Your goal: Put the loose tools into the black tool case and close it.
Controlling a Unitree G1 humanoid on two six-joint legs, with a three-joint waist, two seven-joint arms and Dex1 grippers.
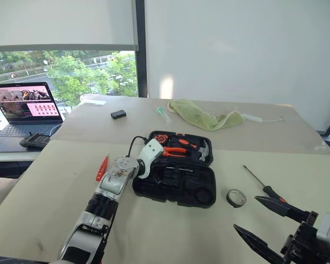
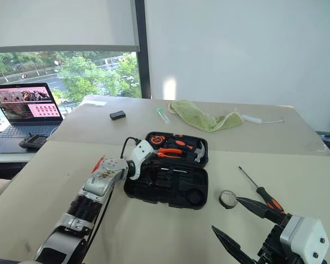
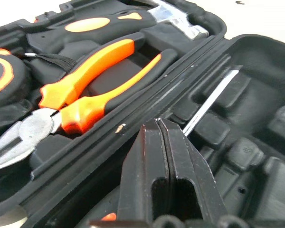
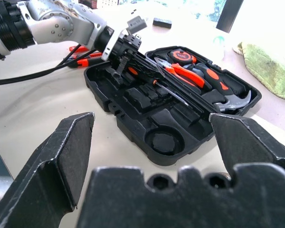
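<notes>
- Right gripper (image 1: pixel 264 217), nearest the camera at the lower right: its two black fingers stand wide apart over the desk (image 1: pixel 170 231), holding nothing.
- Black tape roll (image 1: pixel 236 197): lies flat on the desk, just right of the case.
- Screwdriver (image 1: pixel 262 185) with black-and-orange handle: lies on the desk right of the tape roll, shaft pointing away from the robot.
- Black tool case (image 1: pixel 176 186): open flat at the desk's centre. The far half holds orange-handled pliers (image 3: pixel 92 83), a hammer (image 4: pixel 235 100) and a round orange-and-black tool (image 1: pixel 159 138).
- Left gripper (image 3: pixel 164 142): reaches into the near half of the case, fingers pressed together at the handle end of a thin screwdriver shaft (image 3: pixel 211 102) that lies in a moulded slot; whether they pinch it cannot be told.
- Red pen-like screwdriver (image 1: pixel 102 168): on the desk left of the left arm.
- Background: green cloth (image 1: pixel 201 115), small black box (image 1: pixel 118 114), laptop (image 1: pixel 22 110).
</notes>
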